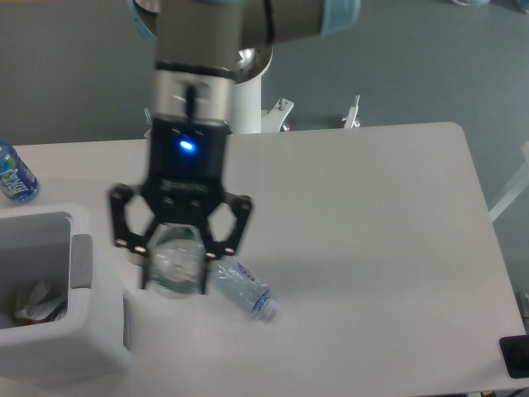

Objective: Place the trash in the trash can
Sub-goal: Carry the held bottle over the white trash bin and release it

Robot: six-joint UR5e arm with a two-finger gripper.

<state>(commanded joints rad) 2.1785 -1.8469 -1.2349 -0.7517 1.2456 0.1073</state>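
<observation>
The gripper hangs below the UR5e arm with its black fingers clamped on either side of a short clear plastic bottle, seen end-on and held in the air above the counter — its label cannot be read from this angle, and the whole gripper is motion-blurred. A blue light glows on the wrist just above the fingers. Partly hidden behind the gripper and the held bottle, the longer clear bottle lies on its side on the counter, its white cap pointing toward the lower right; a small dark mark of print shows on its wall but is too small to read. To the left of the gripper stands the boxy white trash can, thick-walled with rounded corners and a grey tab at its near rim; crumpled pale scraps lie inside it. The held bottle is just beside the can's right wall, not over its opening. At the far left edge of the counter, well apart from the rest, stands a bottle with a bright blue label — its lettering shows white but is not legible.
</observation>
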